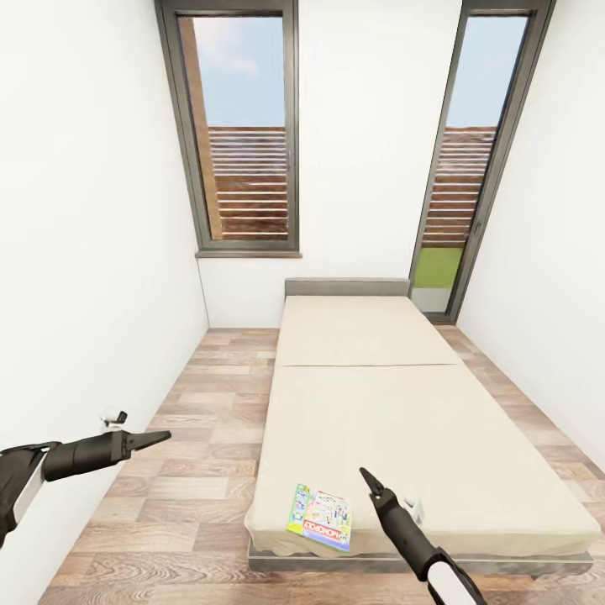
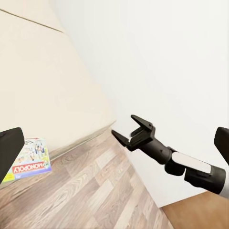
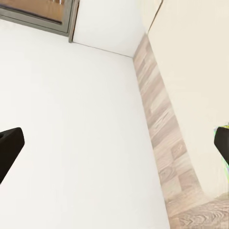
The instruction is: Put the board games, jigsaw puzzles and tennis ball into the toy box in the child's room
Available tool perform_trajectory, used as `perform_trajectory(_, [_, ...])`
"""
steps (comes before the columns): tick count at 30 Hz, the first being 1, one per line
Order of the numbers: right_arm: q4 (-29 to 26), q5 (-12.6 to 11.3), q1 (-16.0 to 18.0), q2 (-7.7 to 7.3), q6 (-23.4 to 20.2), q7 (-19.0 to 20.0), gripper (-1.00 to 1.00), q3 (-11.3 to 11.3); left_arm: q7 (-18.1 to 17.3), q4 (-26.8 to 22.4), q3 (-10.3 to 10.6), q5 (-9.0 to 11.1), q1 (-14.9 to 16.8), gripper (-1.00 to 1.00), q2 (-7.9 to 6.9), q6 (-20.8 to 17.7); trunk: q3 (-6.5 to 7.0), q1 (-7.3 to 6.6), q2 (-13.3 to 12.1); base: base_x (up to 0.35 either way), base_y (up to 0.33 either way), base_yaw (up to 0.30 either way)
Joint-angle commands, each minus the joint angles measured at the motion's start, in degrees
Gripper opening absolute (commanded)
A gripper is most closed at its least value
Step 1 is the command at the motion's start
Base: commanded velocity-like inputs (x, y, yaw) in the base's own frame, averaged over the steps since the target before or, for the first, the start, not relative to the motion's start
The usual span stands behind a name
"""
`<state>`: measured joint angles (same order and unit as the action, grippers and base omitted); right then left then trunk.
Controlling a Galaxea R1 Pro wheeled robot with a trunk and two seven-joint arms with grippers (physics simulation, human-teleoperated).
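Observation:
One board game (image 1: 320, 517), a flat box printed in pale blue-green with a red band, lies at the near left corner of the bed (image 1: 420, 420); it also shows as the board game (image 2: 28, 160) in the left wrist view. My right gripper (image 1: 367, 477) hovers just right of it above the mattress, and its jaws stand open with nothing in them (image 2: 123, 126). Out over the floor left of the bed is my left gripper (image 1: 155, 438), open and empty, its fingers (image 2: 9, 152) spread wide. The toy box, table, jigsaw puzzles and tennis ball are out of view.
A strip of wooden floor (image 1: 202, 437) runs between the white left wall (image 1: 84, 294) and the bed. At the far end are a window (image 1: 244, 134) and a tall glazed door (image 1: 466, 168). A narrower floor strip lies right of the bed.

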<state>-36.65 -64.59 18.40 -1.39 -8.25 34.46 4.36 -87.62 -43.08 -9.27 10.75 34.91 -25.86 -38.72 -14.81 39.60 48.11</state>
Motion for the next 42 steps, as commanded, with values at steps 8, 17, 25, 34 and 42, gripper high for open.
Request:
perform_trajectory(8, [-0.84, -0.84, 0.05, -0.02, -0.28, 2.67, 1.0, -0.1, -0.11, 0.0, -0.12, 0.13, 0.07, 1.0, 0.09, -0.72, -0.08, 0.01, 0.06, 0.0, 0.0, 0.0])
perform_trajectory(17, [-0.85, -0.94, 0.06, -0.02, -0.42, 3.06, 1.0, -0.11, -0.02, -0.04, -0.13, 0.15, 0.07, 1.0, 0.11, -1.54, -0.08, 0.01, 0.06, 0.0, 0.0, 0.0])
perform_trajectory(25, [-0.8, -1.48, 0.2, -0.02, -2.62, 2.35, 1.0, -0.5, -0.01, -0.12, -0.14, 0.17, 0.1, 1.0, 0.01, -3.07, -0.08, 0.01, 0.06, 0.0, 0.0, 0.0])
perform_trajectory(34, [-1.12, -3.56, 0.31, -0.05, -10.96, -1.97, 1.0, -2.85, 0.0, -0.32, -0.2, 0.26, 0.45, 1.0, -0.01, -5.28, -0.08, 0.01, 0.06, 0.0, 0.0, 0.0])
perform_trajectory(42, [-1.31, -3.65, 1.18, -0.91, -18.19, -3.75, 1.0, -3.99, 0.19, -1.23, -0.43, 0.18, 1.0, 1.0, -0.06, -7.18, -0.08, 0.01, 0.06, 0.0, 0.0, 0.0])
